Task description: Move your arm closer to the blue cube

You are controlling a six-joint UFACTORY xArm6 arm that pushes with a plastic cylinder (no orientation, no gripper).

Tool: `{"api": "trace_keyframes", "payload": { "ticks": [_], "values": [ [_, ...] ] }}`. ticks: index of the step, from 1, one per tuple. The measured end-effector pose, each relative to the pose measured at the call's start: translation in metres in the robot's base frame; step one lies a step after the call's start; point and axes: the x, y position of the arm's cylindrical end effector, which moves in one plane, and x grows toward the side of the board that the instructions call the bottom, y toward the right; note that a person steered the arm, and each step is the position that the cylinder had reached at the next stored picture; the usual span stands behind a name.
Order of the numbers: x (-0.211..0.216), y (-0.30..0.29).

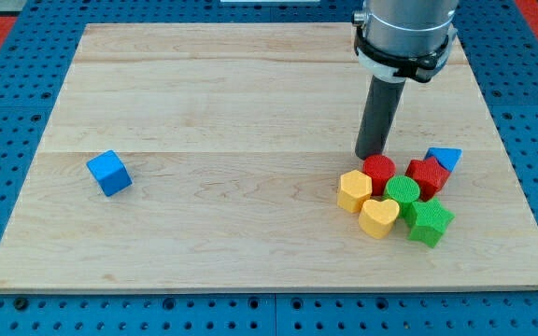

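Nearest the camera sat a green star (430, 222), below-right of my tip (373, 155). Far left of my tip lay the blue cube (109, 173). Bare, holding nothing, my tip touched the red cylinder (378, 171); cluster evidently incidental.

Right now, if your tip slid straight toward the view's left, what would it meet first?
Probably nothing before the blue cube: my tip sits just above the red cylinder, and the bare board lies between. The cube lies slightly lower, so I might pass above it.
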Motion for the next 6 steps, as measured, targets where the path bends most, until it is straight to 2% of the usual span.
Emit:
{"api": "trace_keyframes", "payload": {
  "ticks": [1,4,6],
  "values": [
    [-0.003,-0.036],
    [-0.049,-0.201],
    [-0.04,-0.318]
  ]
}}
